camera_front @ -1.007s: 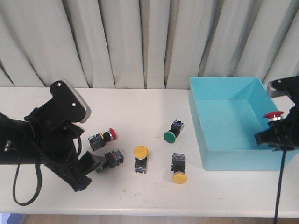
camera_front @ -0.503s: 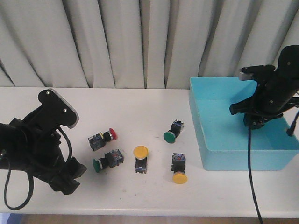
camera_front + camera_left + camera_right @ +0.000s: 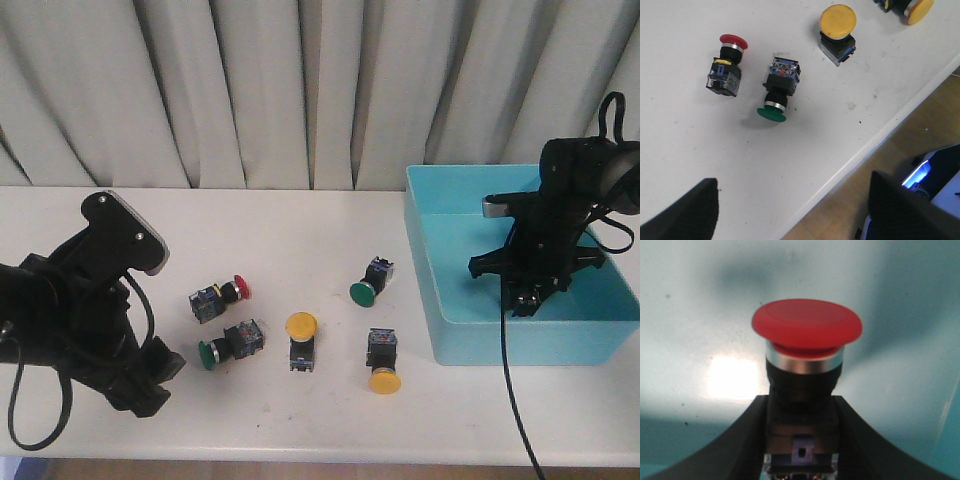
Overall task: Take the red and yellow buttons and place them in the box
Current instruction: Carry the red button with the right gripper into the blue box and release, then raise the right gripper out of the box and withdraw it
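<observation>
- Nearest to me, low in the left of the front view, the left gripper [image 3: 150,385] hangs just off the table edge. In the last half second it did not move, but before that it was closer to the green button. Its fingers [image 3: 687,212] are spread wide with nothing between them.
- On the white table [image 3: 300,420], in the lower middle of the frame, two yellow buttons wait: one standing with cap up [image 3: 301,328], one lying on its side [image 3: 384,379] a little to the right.
- Left of them lie a green-capped button [image 3: 212,352] and, above it, a red button [image 3: 232,290]. A second green one [image 3: 362,292] lies nearer the box. None of these has shifted.
- At the right, the turquoise box [image 3: 440,290] holds the real change: the right gripper [image 3: 527,300], which earlier was at the right border of the frame, has swung over the box and come down inside it.
- The wrist camera shows it clamped on the black body of a red-capped button [image 3: 806,327], just above the box floor.
- I judge the release is close; then five buttons remain to collect.
</observation>
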Controlling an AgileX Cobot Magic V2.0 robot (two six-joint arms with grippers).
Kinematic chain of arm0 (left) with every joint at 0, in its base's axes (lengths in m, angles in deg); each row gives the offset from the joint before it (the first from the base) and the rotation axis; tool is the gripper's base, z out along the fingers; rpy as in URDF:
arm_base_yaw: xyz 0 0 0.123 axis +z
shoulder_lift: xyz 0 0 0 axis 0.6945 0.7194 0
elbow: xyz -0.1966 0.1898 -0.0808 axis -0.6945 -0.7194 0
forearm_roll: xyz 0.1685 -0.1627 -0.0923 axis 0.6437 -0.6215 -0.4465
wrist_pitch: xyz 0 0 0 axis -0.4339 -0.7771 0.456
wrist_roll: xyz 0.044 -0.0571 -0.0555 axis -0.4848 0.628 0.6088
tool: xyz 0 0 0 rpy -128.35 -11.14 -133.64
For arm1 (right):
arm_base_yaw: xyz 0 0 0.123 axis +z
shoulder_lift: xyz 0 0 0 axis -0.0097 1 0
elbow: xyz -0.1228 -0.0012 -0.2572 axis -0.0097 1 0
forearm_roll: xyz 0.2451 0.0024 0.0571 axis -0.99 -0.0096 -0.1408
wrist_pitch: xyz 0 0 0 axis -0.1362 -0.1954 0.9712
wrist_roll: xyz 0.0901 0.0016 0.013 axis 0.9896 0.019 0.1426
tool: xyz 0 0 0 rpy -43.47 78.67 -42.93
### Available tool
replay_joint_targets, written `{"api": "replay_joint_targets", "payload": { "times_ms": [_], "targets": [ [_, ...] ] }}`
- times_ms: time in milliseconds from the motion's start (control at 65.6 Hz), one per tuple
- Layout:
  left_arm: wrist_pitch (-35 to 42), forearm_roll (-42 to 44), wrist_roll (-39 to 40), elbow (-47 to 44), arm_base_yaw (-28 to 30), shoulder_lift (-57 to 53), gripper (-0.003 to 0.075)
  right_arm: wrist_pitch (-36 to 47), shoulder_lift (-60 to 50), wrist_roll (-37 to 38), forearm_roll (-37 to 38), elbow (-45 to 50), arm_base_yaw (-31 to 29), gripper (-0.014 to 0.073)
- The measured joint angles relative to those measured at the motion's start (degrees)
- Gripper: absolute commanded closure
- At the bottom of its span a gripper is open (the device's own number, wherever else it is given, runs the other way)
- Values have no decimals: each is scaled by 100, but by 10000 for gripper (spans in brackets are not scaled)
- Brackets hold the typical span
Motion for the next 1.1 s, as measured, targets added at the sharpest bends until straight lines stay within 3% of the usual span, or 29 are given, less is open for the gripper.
{"api": "replay_joint_targets", "payload": {
  "times_ms": [351,610,976,1098],
  "targets": [
    [0,0,0,0,0,0,127,-21,12,12,5,-11,0,173],
    [0,0,5,0,0,0,127,-230,-209,-10,-9,-11,0,169],
    [0,2,5,0,0,0,127,-685,-2264,-383,-747,8,0,172],
    [0,2,5,0,0,0,127,-606,-3137,-512,-1025,429,0,172]
  ]
}}
